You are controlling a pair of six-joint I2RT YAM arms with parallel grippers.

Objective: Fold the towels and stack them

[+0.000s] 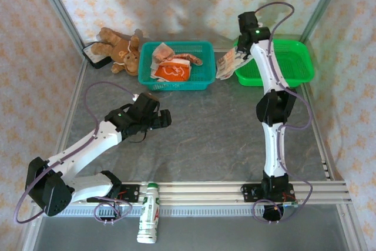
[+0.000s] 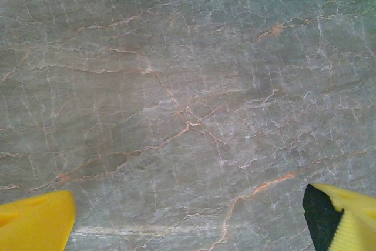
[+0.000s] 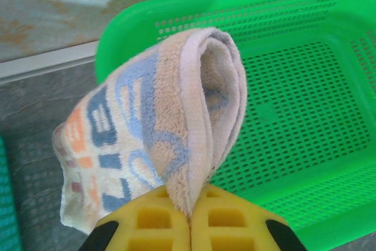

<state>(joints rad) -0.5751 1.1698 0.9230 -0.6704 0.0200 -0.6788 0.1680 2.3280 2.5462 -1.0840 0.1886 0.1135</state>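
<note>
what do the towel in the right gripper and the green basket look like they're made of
The towel looks like terry cloth, probably cotton: matte, fuzzy looped pile with a smoother hem. The green basket looks like moulded plastic: slight sheen, regular grid of slots.

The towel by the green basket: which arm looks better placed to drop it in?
Probably the right arm. The right gripper is shut on the towel at the rim of the green basket, while the left gripper hangs open over bare table, away from it.
</note>
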